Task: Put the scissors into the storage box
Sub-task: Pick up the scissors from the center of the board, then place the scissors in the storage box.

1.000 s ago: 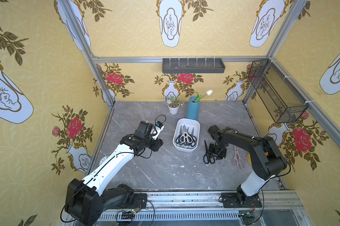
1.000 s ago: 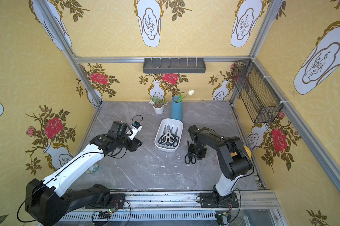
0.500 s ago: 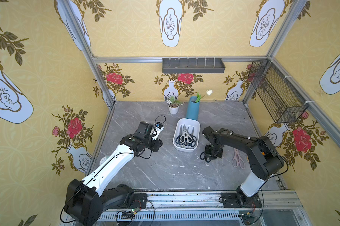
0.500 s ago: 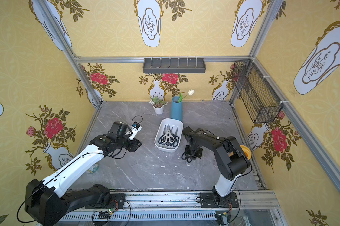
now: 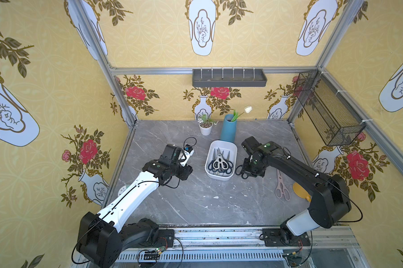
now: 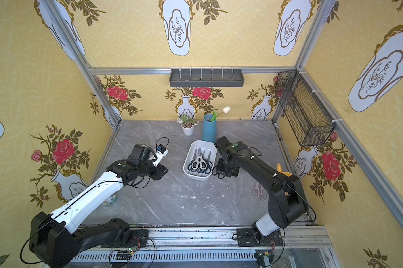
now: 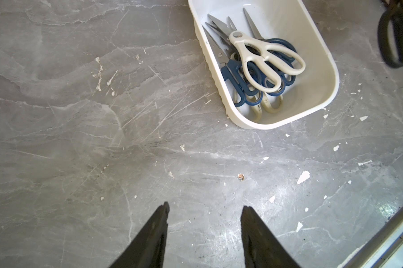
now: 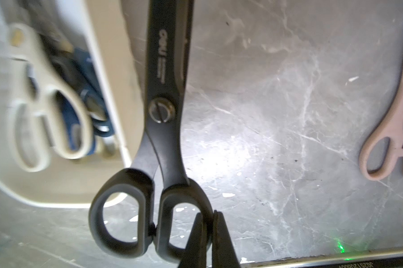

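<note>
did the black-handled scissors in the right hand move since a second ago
Yes. The black-handled scissors, pinched in the right hand, have shifted in both top views toward the white plastic storage box and now sit beside its rim.

Right wrist view: black scissors point(image 8: 165, 69) have a pale brand mark on the blade, approx. "deli", w/ two lines of small print beside it, too small to read. Metal rail point(image 8: 335, 261) at counter edge: upside-down code, letters + digits, too blurred to read.
</note>
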